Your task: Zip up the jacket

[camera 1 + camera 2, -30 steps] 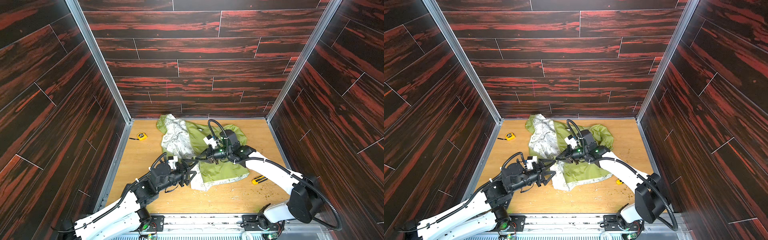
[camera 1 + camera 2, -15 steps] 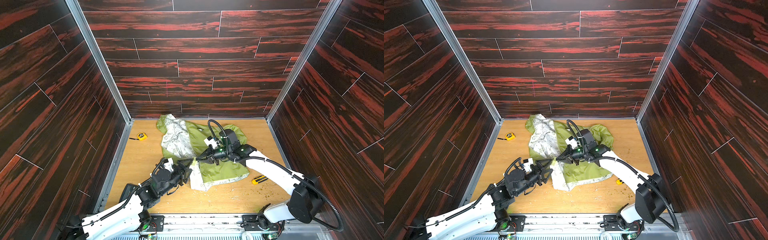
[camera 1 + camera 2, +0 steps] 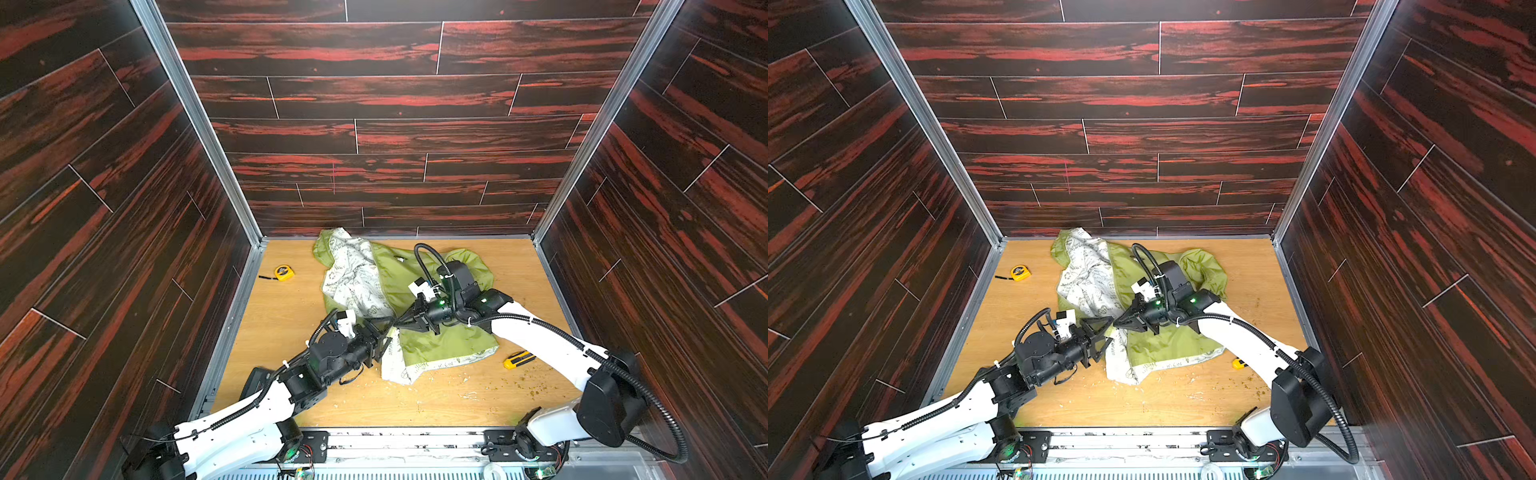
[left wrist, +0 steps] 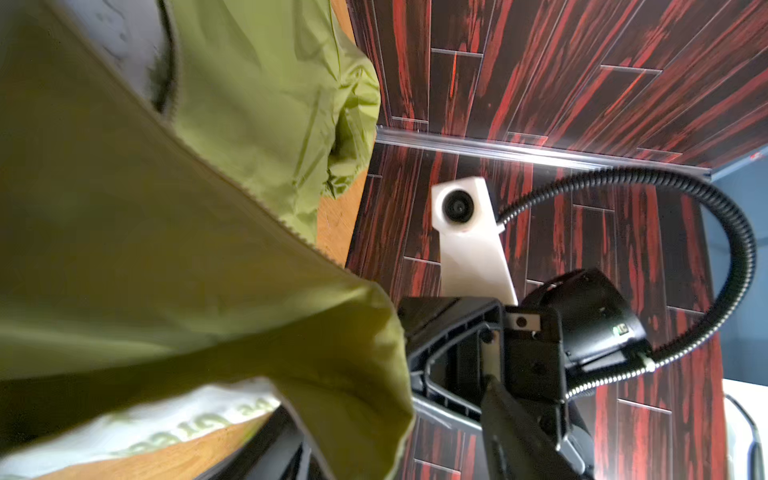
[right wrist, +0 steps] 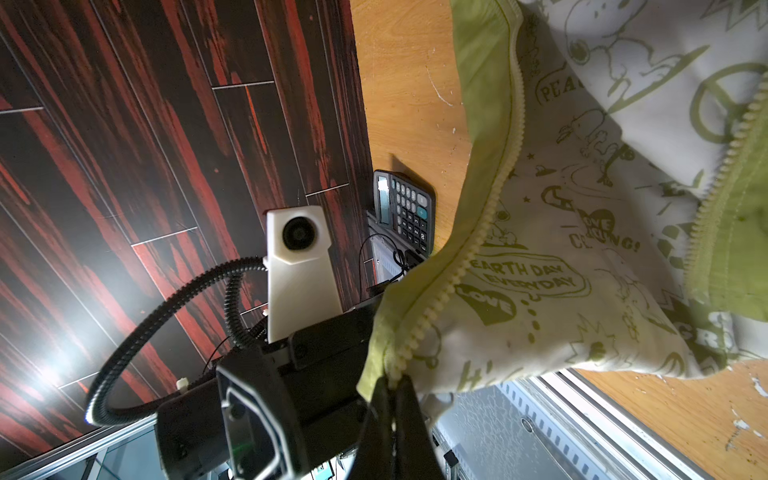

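Found crumpled across the middle of the table [image 3: 291, 316], reaching toward 12 o'clock: the jacket [image 3: 419, 345], white printed lining bared at 11. Pinched at its toothed zipper edge by the right gripper [image 5: 388, 382], jaws pressed together on fabric. At 8 o'clock of that pinch, the left gripper [image 3: 1108, 330], jaws spread apart beside the hem.

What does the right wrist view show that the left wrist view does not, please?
Only the right wrist view shows a calculator and the right gripper pinched shut on the jacket's zipper edge. Only the left wrist view shows the right arm's wrist camera. Both show the jacket's zipper teeth, printed lining, the wooden table and dark red walls.
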Controlling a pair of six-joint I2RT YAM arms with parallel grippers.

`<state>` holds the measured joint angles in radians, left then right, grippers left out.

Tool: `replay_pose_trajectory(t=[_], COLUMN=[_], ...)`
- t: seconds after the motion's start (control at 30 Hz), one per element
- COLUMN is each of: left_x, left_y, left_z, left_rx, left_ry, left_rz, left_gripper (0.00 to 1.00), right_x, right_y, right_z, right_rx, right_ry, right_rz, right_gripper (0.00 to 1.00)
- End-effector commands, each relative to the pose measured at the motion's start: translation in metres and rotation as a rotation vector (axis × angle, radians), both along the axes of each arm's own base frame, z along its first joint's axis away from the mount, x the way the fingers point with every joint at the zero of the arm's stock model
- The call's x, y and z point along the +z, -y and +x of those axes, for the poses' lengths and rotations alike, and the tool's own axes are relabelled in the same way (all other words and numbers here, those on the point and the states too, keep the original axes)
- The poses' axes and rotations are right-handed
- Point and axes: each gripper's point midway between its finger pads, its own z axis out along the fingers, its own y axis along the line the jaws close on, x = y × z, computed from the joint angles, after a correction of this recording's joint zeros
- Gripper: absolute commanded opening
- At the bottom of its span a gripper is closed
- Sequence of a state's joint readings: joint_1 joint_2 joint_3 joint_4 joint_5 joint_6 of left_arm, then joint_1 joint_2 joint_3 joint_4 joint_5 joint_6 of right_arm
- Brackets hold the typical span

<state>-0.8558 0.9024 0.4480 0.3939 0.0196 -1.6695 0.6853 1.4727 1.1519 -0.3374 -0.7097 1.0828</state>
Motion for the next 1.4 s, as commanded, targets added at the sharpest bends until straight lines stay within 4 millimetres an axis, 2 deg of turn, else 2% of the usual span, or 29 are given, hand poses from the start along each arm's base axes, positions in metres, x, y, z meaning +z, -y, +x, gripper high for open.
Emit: replay_pose_trajectory(t=[0.0,0.13,0.37,0.53,0.63,0.93,1.13,1.37], left_x=[0.019,0.014,0.004,-0.002,-0.005,-0.004,0.003,0.004], left_y=[0.005,0.004,0.001,-0.007,-0.01,-0.002,0.003,0.013], left_z=[-0.004,-0.006,-0.009,-0.008,-0.008,-0.008,-0.006,-0.007], left_rx=[-0.03,-0.039,-0.043,-0.01,-0.002,-0.046,-0.064,-0.111], left_ry=[0.034,0.025,0.007,0.004,0.007,0.022,0.056,0.063], left_rz=[-0.051,-0.043,-0.005,0.028,0.063,0.131,0.147,0.158], left_gripper=[0.57,0.43,0.33,0.32,0.36,0.39,0.37,0.27], right_x=[0.019,0.019,0.019,0.019,0.019,0.018,0.017,0.018], right_y=[0.003,0.005,0.005,0.006,0.007,0.007,0.008,0.008], right_z=[-0.007,-0.008,-0.009,-0.009,-0.01,-0.011,-0.012,-0.012], right_rx=[-0.003,-0.004,-0.001,0.001,0.001,0.003,0.004,0.005], right_ry=[0.029,0.027,0.024,0.022,0.02,0.018,0.019,0.025], right_rz=[0.025,0.022,0.017,0.011,0.007,-0.001,-0.01,-0.015], right_gripper=[0.0,0.0,0.0,0.0,0.0,0.0,0.0,0.0])
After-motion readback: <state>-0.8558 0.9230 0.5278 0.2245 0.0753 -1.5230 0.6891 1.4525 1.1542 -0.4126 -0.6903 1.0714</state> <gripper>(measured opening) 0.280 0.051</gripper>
